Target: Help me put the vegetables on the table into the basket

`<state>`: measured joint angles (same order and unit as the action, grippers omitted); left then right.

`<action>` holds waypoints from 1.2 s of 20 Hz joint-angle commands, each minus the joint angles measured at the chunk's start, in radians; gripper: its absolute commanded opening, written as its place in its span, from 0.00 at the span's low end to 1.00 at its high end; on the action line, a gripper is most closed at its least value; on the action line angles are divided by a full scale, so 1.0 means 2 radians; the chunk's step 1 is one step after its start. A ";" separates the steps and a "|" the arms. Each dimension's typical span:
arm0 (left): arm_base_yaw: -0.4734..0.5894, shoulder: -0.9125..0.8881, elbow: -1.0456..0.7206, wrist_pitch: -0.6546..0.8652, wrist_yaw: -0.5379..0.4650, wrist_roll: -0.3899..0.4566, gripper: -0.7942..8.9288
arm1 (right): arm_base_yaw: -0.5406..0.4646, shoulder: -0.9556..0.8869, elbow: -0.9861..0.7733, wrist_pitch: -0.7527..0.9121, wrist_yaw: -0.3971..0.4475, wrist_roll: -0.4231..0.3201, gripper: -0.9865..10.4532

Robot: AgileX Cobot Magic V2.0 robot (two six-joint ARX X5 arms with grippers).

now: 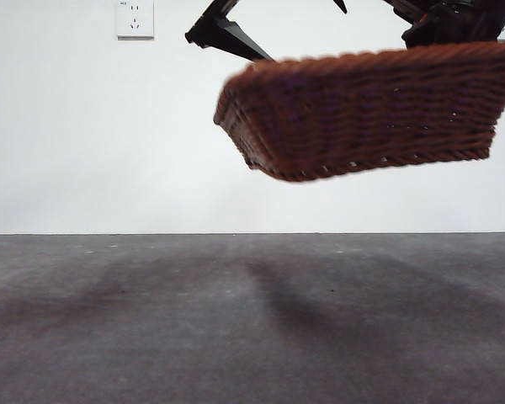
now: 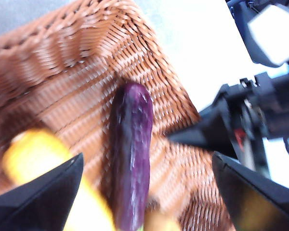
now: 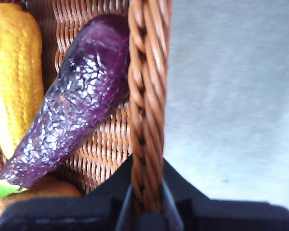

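- Front view: the basket point(image 1: 366, 114) hangs in the air, tilted, well above the table point(image 1: 252, 320), at upper right. Its right end reaches the picture's edge under a dark arm; that end is the higher one. A second black gripper tip point(image 1: 223, 32) shows above the basket's left end, reaching down to its rim. A white wall socket point(image 1: 135, 18) sits at upper left. No vegetable lies on the table's visible surface.
- Left wrist view: the left gripper point(image 2: 147, 192) hovers over the basket's point(image 2: 62, 72) inside, jaws spread wide and holding nothing. Below it lie the eggplant point(image 2: 132, 154) along the woven floor and the yellow vegetable point(image 2: 36, 154), blurred, beside it. The other arm's gripper shows at the basket's rim.
- Right wrist view: the right gripper point(image 3: 145, 204) is clamped on the basket's braided rim point(image 3: 145, 96), one jaw on each side. Inside lie the eggplant point(image 3: 77, 106), green cap nearest the gripper, the yellow vegetable point(image 3: 14, 77) beside it, and a brown potato point(image 3: 48, 188), partly hidden.
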<state>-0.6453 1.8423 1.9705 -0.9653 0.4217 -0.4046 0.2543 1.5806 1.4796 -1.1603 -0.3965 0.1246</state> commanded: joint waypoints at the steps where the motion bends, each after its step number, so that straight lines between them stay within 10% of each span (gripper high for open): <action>1: 0.006 -0.036 -0.003 -0.038 -0.017 0.077 0.53 | 0.000 0.000 -0.002 0.005 0.022 0.007 0.07; 3: 0.006 -0.070 -0.003 -0.119 -0.085 0.139 0.49 | -0.008 0.005 -0.002 0.020 0.032 0.007 0.07; 6: -0.012 -0.119 -0.004 -0.178 -0.133 0.182 0.07 | -0.038 0.035 -0.002 0.045 0.032 0.004 0.07; 15: -0.171 -0.280 -0.031 -0.178 -0.133 0.156 0.07 | -0.120 0.193 0.042 0.068 -0.036 -0.070 0.07; 24: -0.184 -0.440 -0.299 -0.178 -0.148 0.047 0.07 | -0.122 0.289 0.114 0.080 -0.018 -0.101 0.07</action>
<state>-1.0115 0.9649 1.3720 -1.3254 0.1246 -0.2844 0.0063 2.1437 1.7054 -1.0046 -0.4423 -0.0727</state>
